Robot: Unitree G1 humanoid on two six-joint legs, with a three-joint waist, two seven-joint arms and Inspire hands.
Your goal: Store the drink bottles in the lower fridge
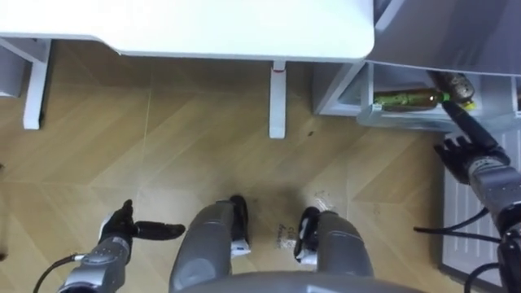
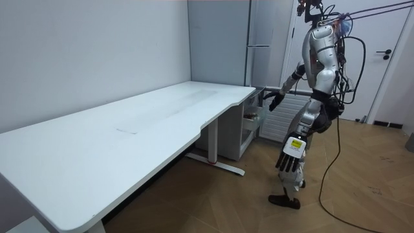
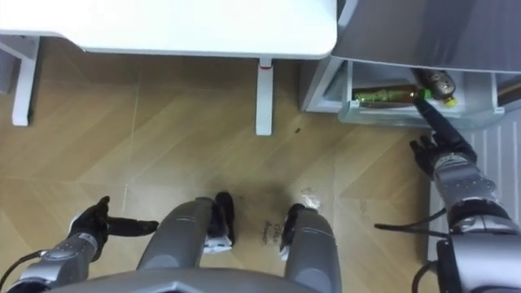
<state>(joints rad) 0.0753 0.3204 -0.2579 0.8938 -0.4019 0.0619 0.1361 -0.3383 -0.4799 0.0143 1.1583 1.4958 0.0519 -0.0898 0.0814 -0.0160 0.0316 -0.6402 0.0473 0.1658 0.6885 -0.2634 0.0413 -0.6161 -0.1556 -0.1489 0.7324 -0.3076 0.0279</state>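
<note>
A green bottle (image 1: 407, 99) lies on its side in the open lower fridge compartment (image 1: 391, 119), its cap pointing right. A second bottle (image 1: 456, 84) with a brownish label lies just behind it at the right. My right hand (image 1: 472, 155) hovers in front of the compartment, open, with one straight finger reaching up to the cap end of the green bottle; I cannot tell whether it touches. My left hand (image 1: 126, 232) hangs low at my left side, relaxed and holding nothing. In the room view I stand at the fridge (image 2: 259, 58), right hand (image 2: 275, 101) stretched toward it.
The white table (image 1: 244, 32) runs along the left of the fridge, with one leg (image 1: 278, 102) near the compartment. A white ribbed panel (image 1: 460, 220) stands low on my right. Wooden floor (image 1: 163, 146) lies before me.
</note>
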